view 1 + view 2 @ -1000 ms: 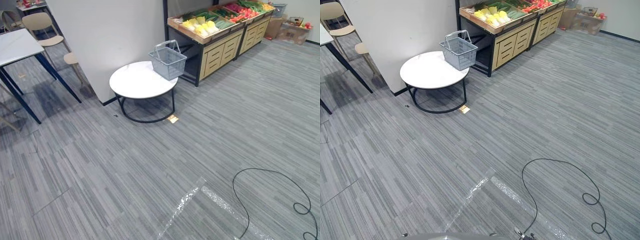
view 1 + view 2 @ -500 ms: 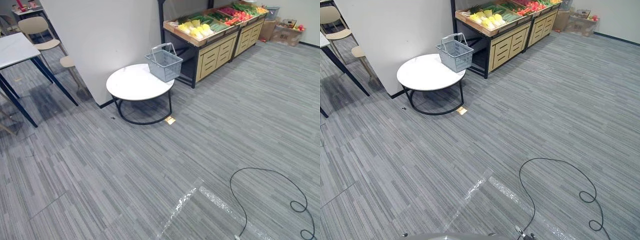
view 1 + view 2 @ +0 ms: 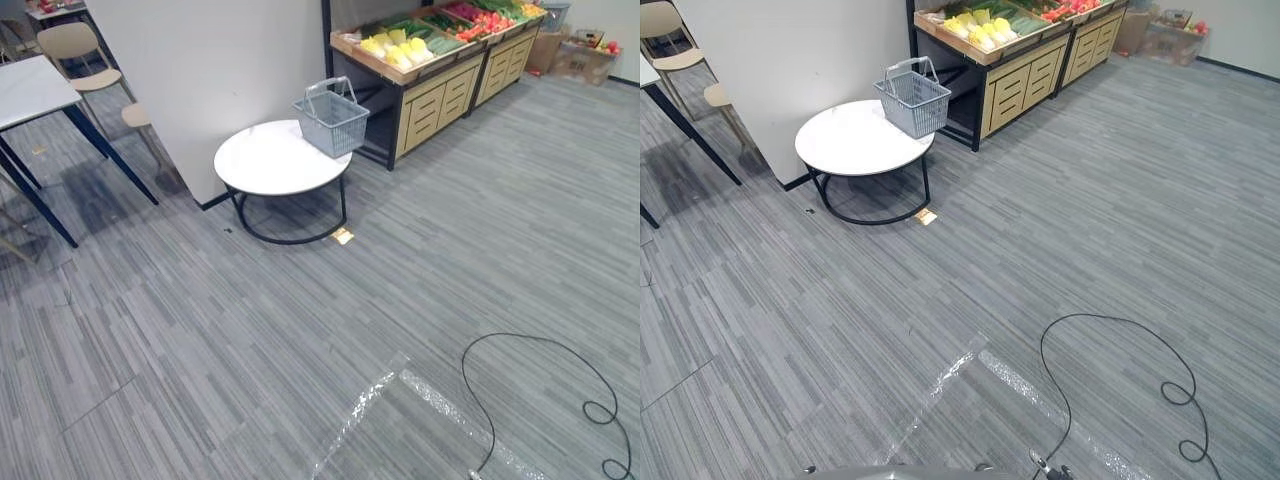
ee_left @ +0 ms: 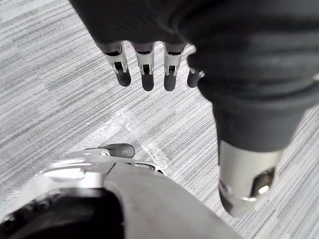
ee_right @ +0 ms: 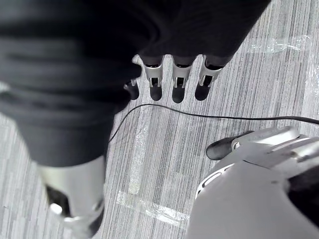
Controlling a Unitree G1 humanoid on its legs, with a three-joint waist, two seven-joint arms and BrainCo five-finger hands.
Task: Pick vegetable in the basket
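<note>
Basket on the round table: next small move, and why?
Probably walk toward the basket on the white table: it stands far across the floor, beside the vegetable stand, while left hand and right hand hang open over carpet, empty.

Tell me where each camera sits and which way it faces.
Left eye view: on the head, looking down and ahead over the floor to the basket on the round white table, vegetable stand beyond.
Right eye view: beside it, same direction, slightly offset.
Left wrist view: on the left wrist, pointing down; left hand, fingers relaxed, above the floor.
Right wrist view: on the right wrist, pointing down; right hand, fingers relaxed, above the floor.
Shared: eye views, the basket scene; wrist views, the floor's tape strip.
</note>
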